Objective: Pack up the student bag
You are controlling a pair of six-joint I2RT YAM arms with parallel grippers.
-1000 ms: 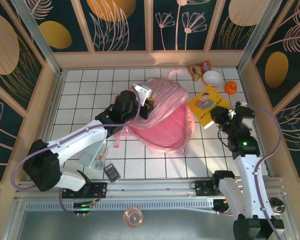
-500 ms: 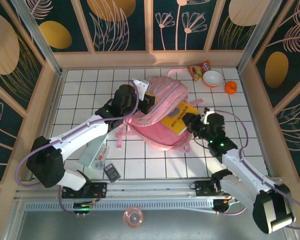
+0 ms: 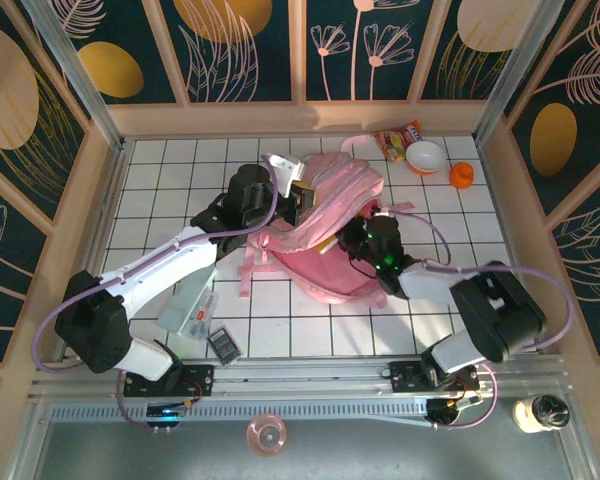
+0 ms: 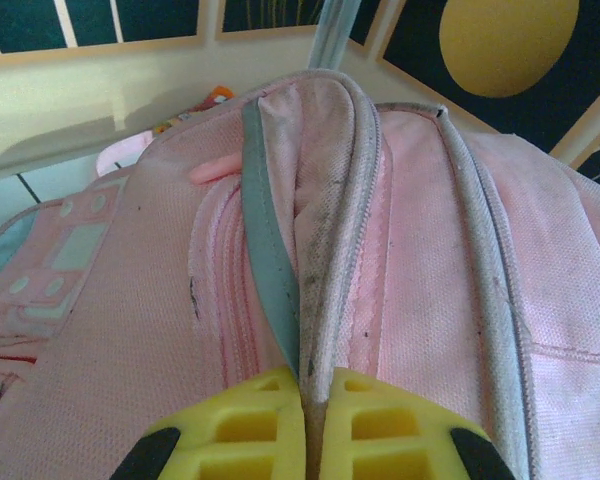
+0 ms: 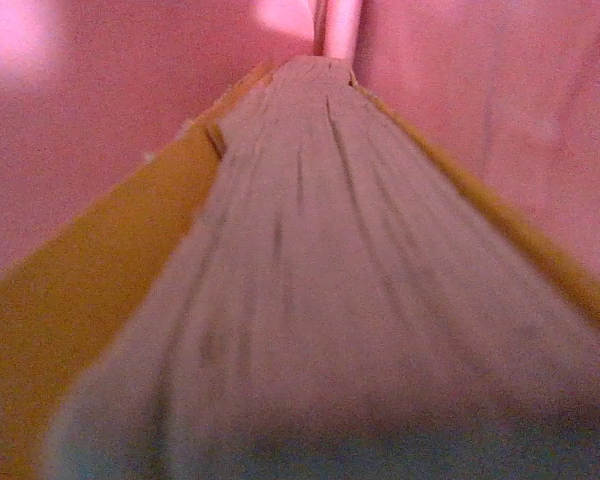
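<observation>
The student bag [image 3: 332,272] lies in the middle of the tiled table, a big soft pink backpack with its main opening facing right. My left gripper [image 3: 298,205] is shut on the grey-edged zip rim of the bag [image 4: 315,385] and holds the upper flap up. My right gripper [image 3: 366,240] reaches into the opening, shut on a yellow book [image 3: 326,243] that is mostly inside the bag. In the right wrist view the book's page edge [image 5: 310,260] runs away between yellow covers, with pink lining [image 5: 480,90] all round. The right fingers are hidden by the book.
A snack packet [image 3: 398,138], a white bowl [image 3: 426,156] and a small orange thing [image 3: 461,175] sit at the back right. A clear case [image 3: 188,308] and a calculator [image 3: 223,346] lie at the front left. Wooden walls ring the table.
My right arm has swung left from the table's right side, carrying the yellow book into the bag's opening. The left gripper has kept its hold on the rim.
</observation>
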